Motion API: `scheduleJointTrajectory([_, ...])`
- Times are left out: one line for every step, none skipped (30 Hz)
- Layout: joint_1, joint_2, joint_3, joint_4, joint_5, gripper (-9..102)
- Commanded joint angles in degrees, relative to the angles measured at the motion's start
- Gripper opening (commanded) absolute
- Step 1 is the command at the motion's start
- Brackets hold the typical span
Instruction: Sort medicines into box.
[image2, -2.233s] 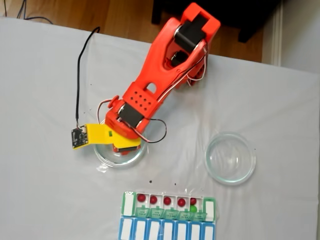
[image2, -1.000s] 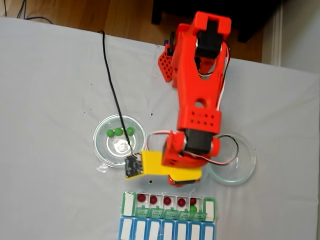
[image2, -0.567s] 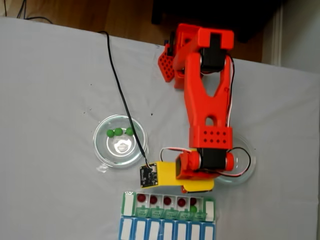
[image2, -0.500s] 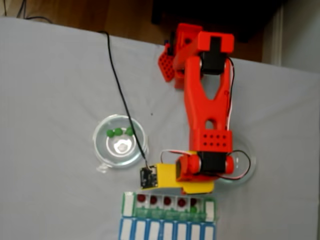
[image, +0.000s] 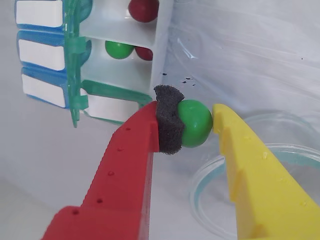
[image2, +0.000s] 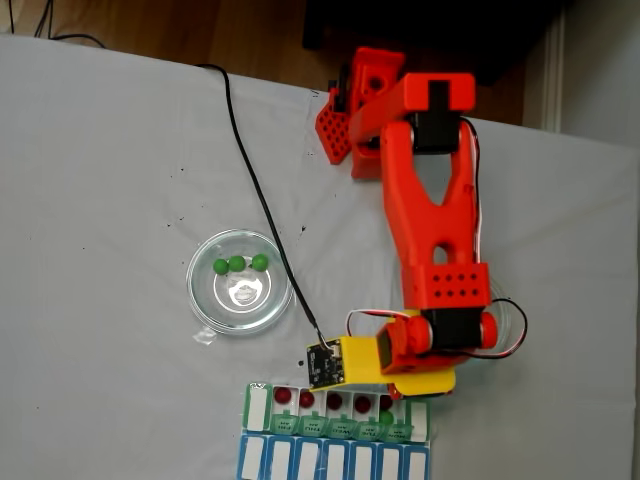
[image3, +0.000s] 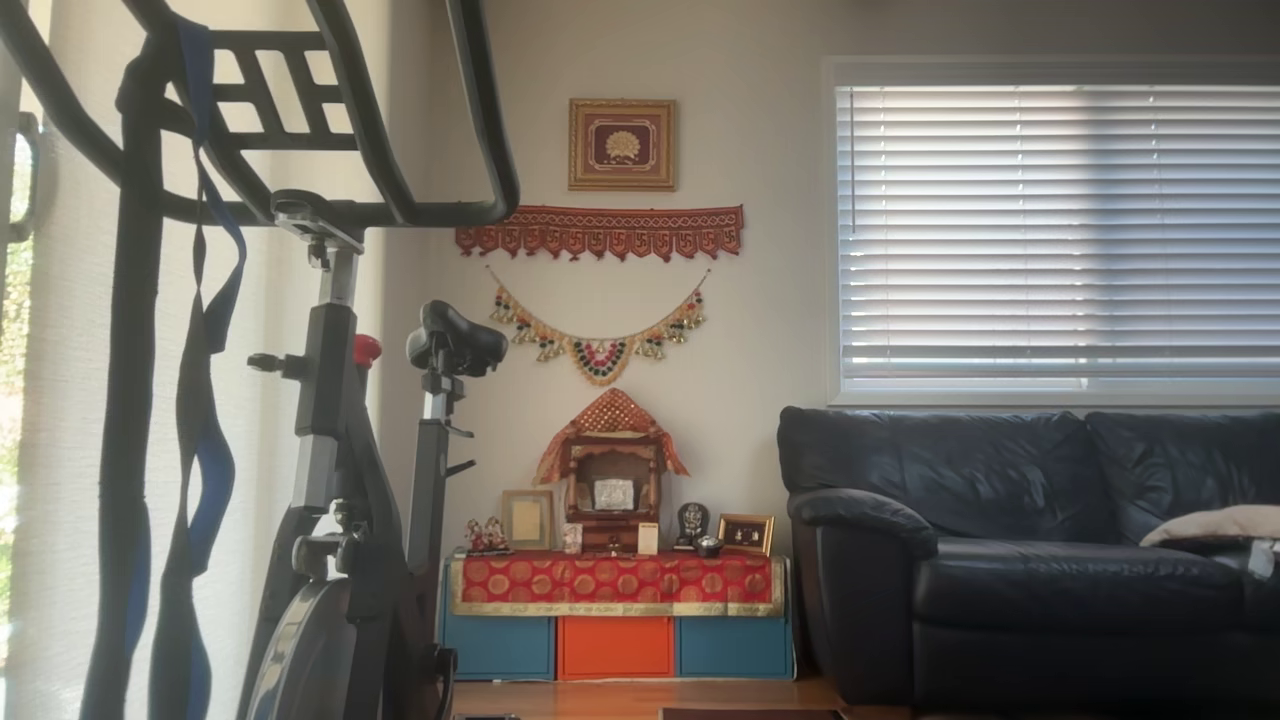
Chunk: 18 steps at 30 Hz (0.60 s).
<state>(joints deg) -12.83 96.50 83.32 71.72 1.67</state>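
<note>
In the wrist view my gripper (image: 187, 119) is shut on a glossy green medicine ball (image: 196, 125), held between the foam-padded red finger (image: 131, 165) and the yellow finger (image: 250, 170). Just beyond it lies the box (image: 157, 60) with its green lids (image: 75, 60) swung open. One compartment holds a green ball (image: 119, 49) and a red ball (image: 146, 53); another red ball (image: 143, 9) sits further along. In the fixed view the gripper (image2: 420, 383) hovers over the right end of the box (image2: 258, 408), which has red balls (image2: 308, 399) in its cells.
A glass dish (image2: 240, 325) left of the arm holds three green balls (image2: 237, 263). A second glass dish (image2: 507, 318) lies partly under the orange arm (image2: 430, 210), and its rim (image: 202, 182) passes below my fingers. A blue-lidded row (image2: 335, 462) adjoins the box. The other view shows a living room.
The arm swung from the left dish across to the box, carrying a green ball. In the last half second it shifted further right and toward the box's right end.
</note>
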Motion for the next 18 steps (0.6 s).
scheduleJointTrajectory([0.26, 0.44, -5.54, -1.76, 0.26, 1])
scheduleJointTrajectory([0.35, -0.79, -6.77, -1.41, 0.26, 1])
scheduleJointTrajectory([0.44, -1.76, -7.82, -1.14, 0.26, 1])
scheduleJointTrajectory([0.44, -2.64, -8.61, -1.14, 0.53, 1])
scheduleJointTrajectory([0.44, -3.52, -9.4, -1.14, 0.7, 1])
scheduleJointTrajectory([0.53, -4.22, -10.2, -1.14, 1.14, 1])
scheduleJointTrajectory([0.7, -4.92, -10.9, -1.23, 1.58, 1])
scheduleJointTrajectory([0.79, -5.8, -11.78, -1.23, 1.93, 1])
scheduleJointTrajectory([0.88, -6.15, -12.13, -1.23, 2.2, 1])
scheduleJointTrajectory([0.97, -6.68, -12.57, -1.58, 2.55, 1])
scheduleJointTrajectory([0.97, -7.21, -13.1, -1.76, 2.99, 1])
scheduleJointTrajectory([1.05, -7.73, -13.89, -1.76, 3.52, 1])
scheduleJointTrajectory([1.14, -8.17, -14.59, -1.76, 4.13, 1])
scheduleJointTrajectory([1.23, -8.61, -15.21, -1.76, 4.57, 1])
scheduleJointTrajectory([1.32, -8.7, -15.64, -1.85, 4.92, 1])
scheduleJointTrajectory([1.41, -8.7, -15.73, -2.2, 5.63, 1])
scheduleJointTrajectory([1.41, -8.53, -15.73, -2.55, 5.89, 1])
scheduleJointTrajectory([1.41, -8.44, -15.73, -2.81, 6.15, 1])
